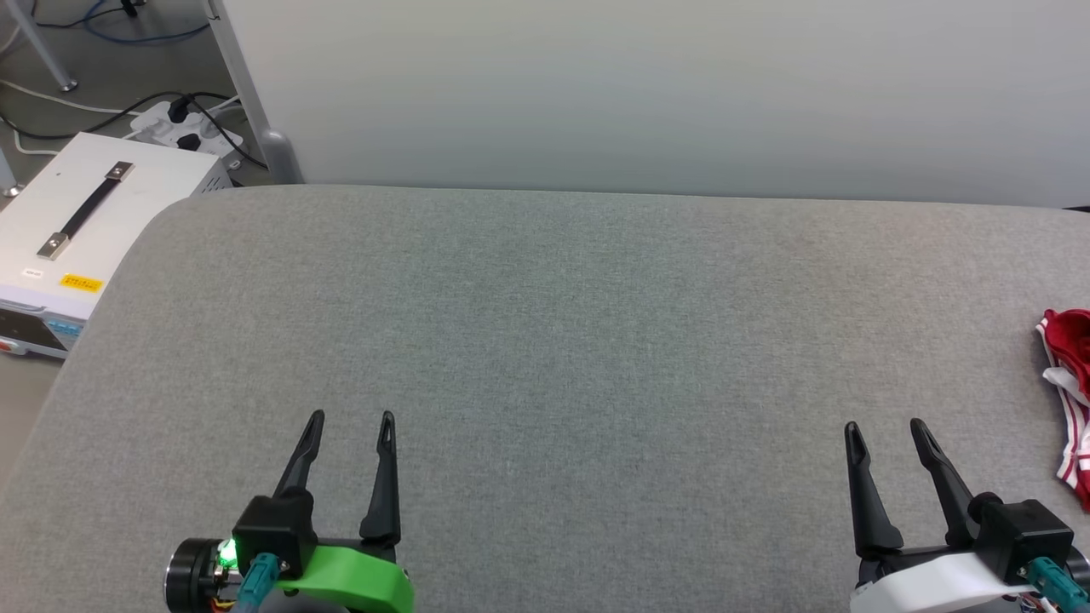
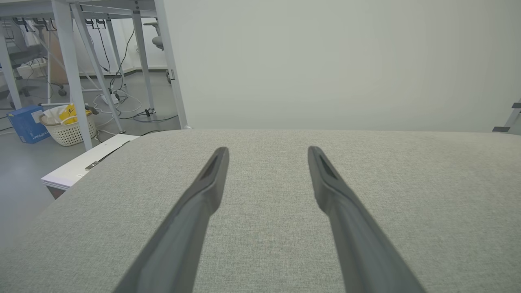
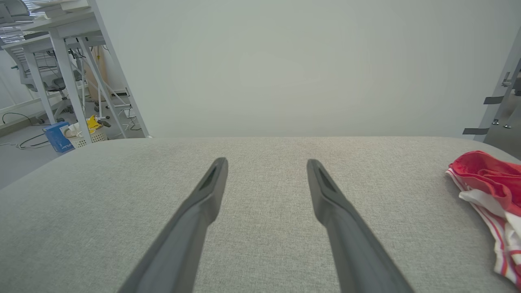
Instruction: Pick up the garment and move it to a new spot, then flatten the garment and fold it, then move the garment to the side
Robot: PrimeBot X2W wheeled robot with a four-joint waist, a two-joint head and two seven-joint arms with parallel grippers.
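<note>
The garment (image 1: 1071, 387) lies bunched at the far right edge of the grey padded table (image 1: 562, 340), red with white and striped trim; the frame cuts it off. In the right wrist view the garment (image 3: 490, 191) is crumpled to the right of my fingers. My right gripper (image 1: 886, 430) stands open low at the right, a short way left of the garment, holding nothing. My left gripper (image 1: 351, 419) is open at the lower left, far from the garment, with bare table between its fingers (image 2: 211, 179).
A white equipment box (image 1: 81, 230) with a black handle sits on the floor off the table's left edge, next to a power strip and cables (image 1: 183, 123). A pale wall panel (image 1: 647, 85) runs behind the table. Desk legs and a basket (image 2: 69, 126) stand at the left.
</note>
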